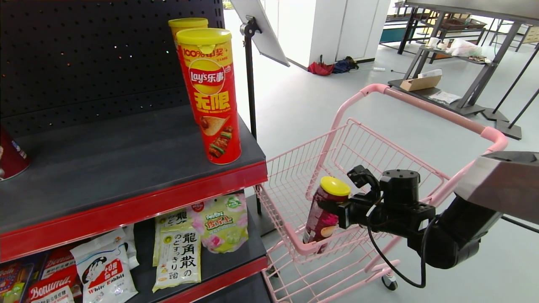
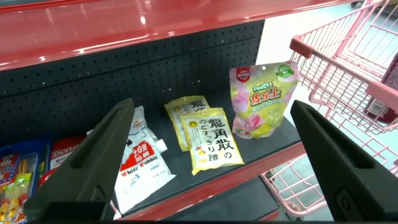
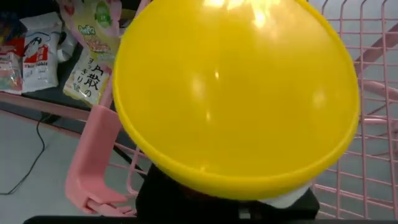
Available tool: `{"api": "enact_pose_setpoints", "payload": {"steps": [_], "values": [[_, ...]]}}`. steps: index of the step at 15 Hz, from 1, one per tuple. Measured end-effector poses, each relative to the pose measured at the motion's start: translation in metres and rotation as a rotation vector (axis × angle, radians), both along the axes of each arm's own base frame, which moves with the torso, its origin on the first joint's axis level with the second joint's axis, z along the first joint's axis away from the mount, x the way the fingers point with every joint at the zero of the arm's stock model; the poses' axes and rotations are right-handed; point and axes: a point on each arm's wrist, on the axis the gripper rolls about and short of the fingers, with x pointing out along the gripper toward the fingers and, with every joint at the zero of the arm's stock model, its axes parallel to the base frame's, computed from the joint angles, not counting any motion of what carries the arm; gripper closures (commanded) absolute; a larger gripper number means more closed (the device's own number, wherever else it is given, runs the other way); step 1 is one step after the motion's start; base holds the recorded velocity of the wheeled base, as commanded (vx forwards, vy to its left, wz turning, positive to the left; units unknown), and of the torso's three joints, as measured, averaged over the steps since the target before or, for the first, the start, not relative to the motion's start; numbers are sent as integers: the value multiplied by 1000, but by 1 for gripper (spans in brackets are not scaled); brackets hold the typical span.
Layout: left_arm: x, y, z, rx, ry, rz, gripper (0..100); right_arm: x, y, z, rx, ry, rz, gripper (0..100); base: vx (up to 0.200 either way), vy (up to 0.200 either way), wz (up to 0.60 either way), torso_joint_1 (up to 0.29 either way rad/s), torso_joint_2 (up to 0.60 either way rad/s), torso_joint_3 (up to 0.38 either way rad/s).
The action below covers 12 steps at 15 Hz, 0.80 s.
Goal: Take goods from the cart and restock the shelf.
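Observation:
A dark red chip can point(image 1: 322, 214) with a yellow lid point(image 1: 334, 186) stands tilted inside the pink cart point(image 1: 421, 105), near its front rim. My right gripper point(image 1: 337, 209) is shut on the can's upper body, reaching in from the cart's right side. In the right wrist view the yellow lid point(image 3: 236, 93) sits very close, with pink cart wire point(image 3: 379, 124) behind it. Two red chip cans point(image 1: 210, 92) with yellow lids stand at the right end of the dark top shelf point(image 1: 105, 155). My left gripper point(image 2: 211, 174) is open and faces the lower shelf point(image 2: 249, 168).
Snack bags point(image 1: 181, 252) lie on the lower shelf, including a pink-green pouch point(image 1: 223, 223) next to the cart. A red object point(image 1: 10, 155) sits at the top shelf's left edge. A black stand point(image 1: 252, 75) rises between shelf and cart. Tables point(image 1: 463, 50) stand behind.

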Motion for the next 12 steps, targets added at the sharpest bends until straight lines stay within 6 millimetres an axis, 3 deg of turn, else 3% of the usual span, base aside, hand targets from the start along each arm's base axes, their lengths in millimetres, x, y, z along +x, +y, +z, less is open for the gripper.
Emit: {"api": "enact_pose_setpoints", "payload": {"steps": [3, 6, 9, 12], "values": [[0, 0, 0, 0, 0, 0, 0, 1, 1, 7, -2, -16, -14, 100, 0, 0, 0, 0, 0, 0], [0, 0, 0, 0, 0, 0, 0, 13, 3, 48, 20, -109, -50, 100, 0, 0, 0, 0, 0, 0], [0, 0, 0, 0, 1, 0, 0, 7, -5, 115, -10, -119, -108, 100, 0, 0, 0, 0, 0, 0], [0, 0, 0, -1, 2, 0, 0, -33, -27, 190, -99, -178, -310, 100, 0, 0, 0, 0, 0, 0]]}}
